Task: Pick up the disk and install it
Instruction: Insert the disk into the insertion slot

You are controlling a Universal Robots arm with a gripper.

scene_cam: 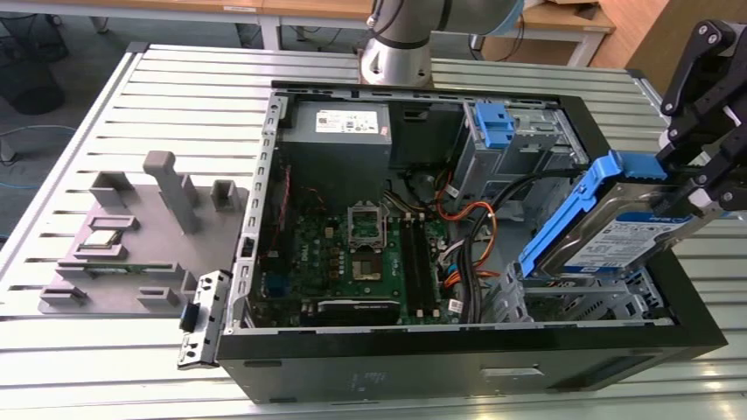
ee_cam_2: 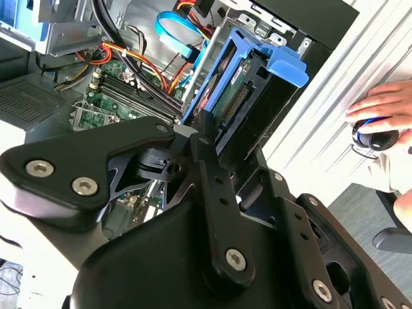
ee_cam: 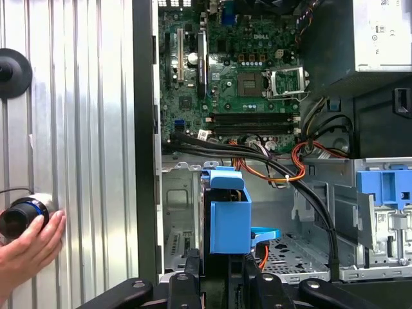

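Slatted metal table (scene_cam: 140, 87) with an open PC case (scene_cam: 467, 367) lying on its side, board (scene_cam: 350, 254) facing up. The gripper (scene_cam: 688, 188) sits over the case's drive-bay corner, at the exterior view's right end of the case, and it's pinching the disk (scene_cam: 607, 236) by its blue-bracketed edges. The disk hangs off the fingertips at a tilt, labelled face outward, with its lower end down at the metal cage (scene_cam: 583, 302) in that corner. Can't tell if it's touching the cage.

In both wrist views the fingers (ee_cam: 193, 273) sit either side of the blue bracket, with the disk (ee_cam: 230, 215) sticking out past them toward the case's inside. In the second wrist view one finger (ee_cam_2: 207, 151) presses right against the disk (ee_cam_2: 238, 96).

A blue latch sits at the case's far side, mounted on a metal drive cage (scene_cam: 338, 122). A person's hand (ee_cam: 29, 241) rests on the table just outside the case wall.
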